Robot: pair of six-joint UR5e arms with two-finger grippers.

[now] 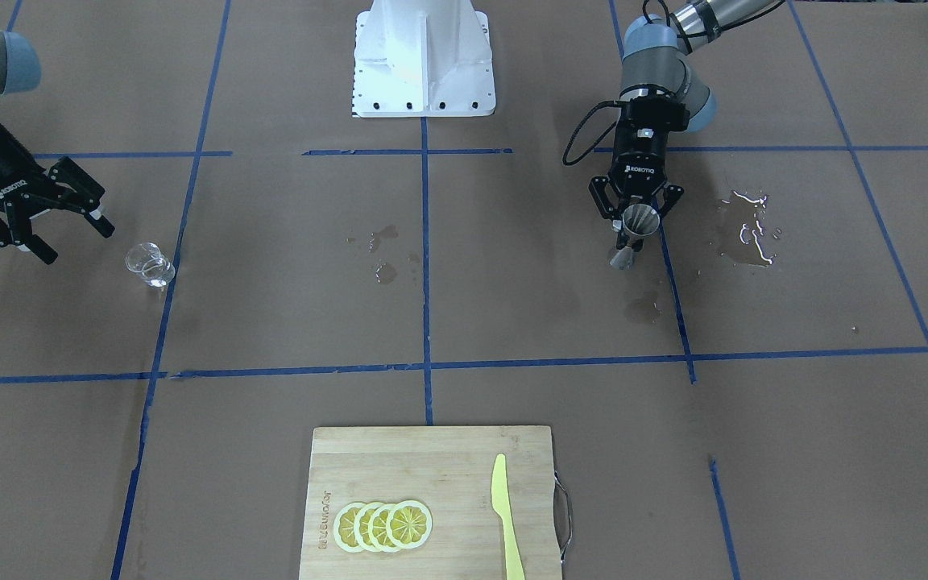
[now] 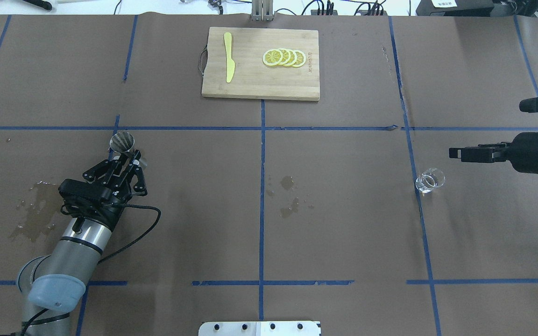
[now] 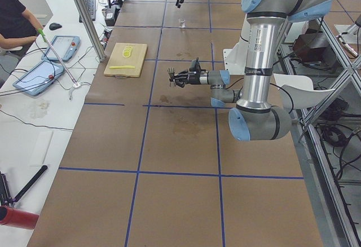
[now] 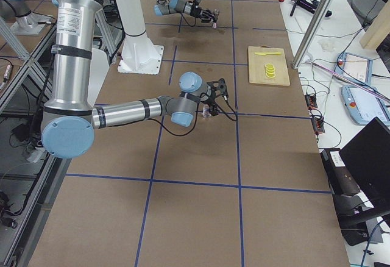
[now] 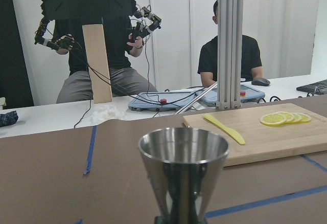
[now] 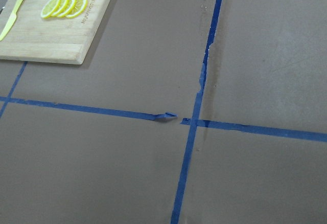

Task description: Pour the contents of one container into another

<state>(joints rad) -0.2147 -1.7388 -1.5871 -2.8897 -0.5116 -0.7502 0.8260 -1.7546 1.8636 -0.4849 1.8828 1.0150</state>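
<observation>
Left hand (image 1: 639, 226) closed on the jigger (image 1: 641, 216) at its narrow waist. The jigger is upright, long axis vertical, open mouth up, over the left half of the worktop (image 1: 464, 322). Its lower cone does not touch the surface. A wet patch (image 1: 750, 229) lies between the jigger and the left edge. The glass cup (image 1: 150, 264) stands upright, mouth up, toward the right edge and well apart from the jigger. Right hand (image 1: 76, 240) has its fingers spread and holds nothing; it is just beside the cup, not touching.
</observation>
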